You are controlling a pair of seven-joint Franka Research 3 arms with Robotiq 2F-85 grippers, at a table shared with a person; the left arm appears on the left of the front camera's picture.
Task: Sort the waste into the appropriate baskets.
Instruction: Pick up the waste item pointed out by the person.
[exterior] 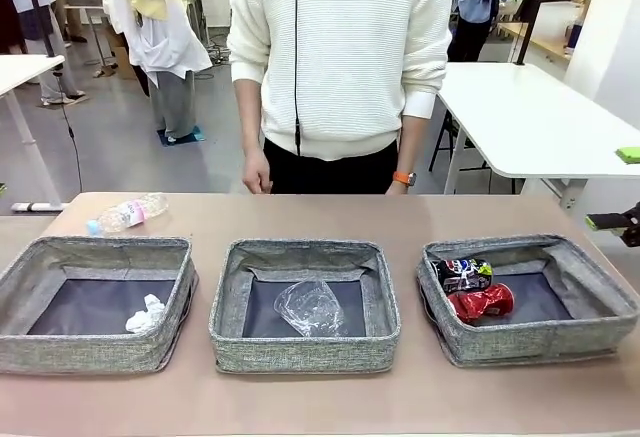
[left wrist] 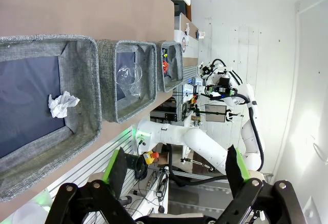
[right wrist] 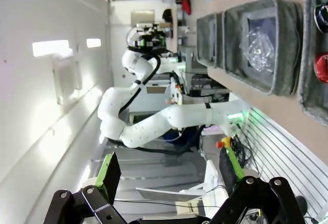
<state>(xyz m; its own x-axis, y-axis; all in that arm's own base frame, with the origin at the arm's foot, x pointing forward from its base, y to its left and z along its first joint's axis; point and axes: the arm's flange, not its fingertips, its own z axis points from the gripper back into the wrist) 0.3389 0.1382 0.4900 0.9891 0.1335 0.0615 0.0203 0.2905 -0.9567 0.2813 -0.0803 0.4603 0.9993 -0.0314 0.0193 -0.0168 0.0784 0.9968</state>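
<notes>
With both pairs of jaws hanging apart and empty, I am eyeing the bottle lying flat behind the left basket, nearer my left arm.

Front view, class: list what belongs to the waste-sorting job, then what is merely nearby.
Job:
- paper ball
- crumpled clear plastic
- dark blue can
- red can
- bottle, on the table, not yet sorted
- three grey baskets

Nearby:
- white side table
- green fingertip of my right gripper

Grey woven baskets, red can, white paper ball, pink-labelled bottle
</notes>
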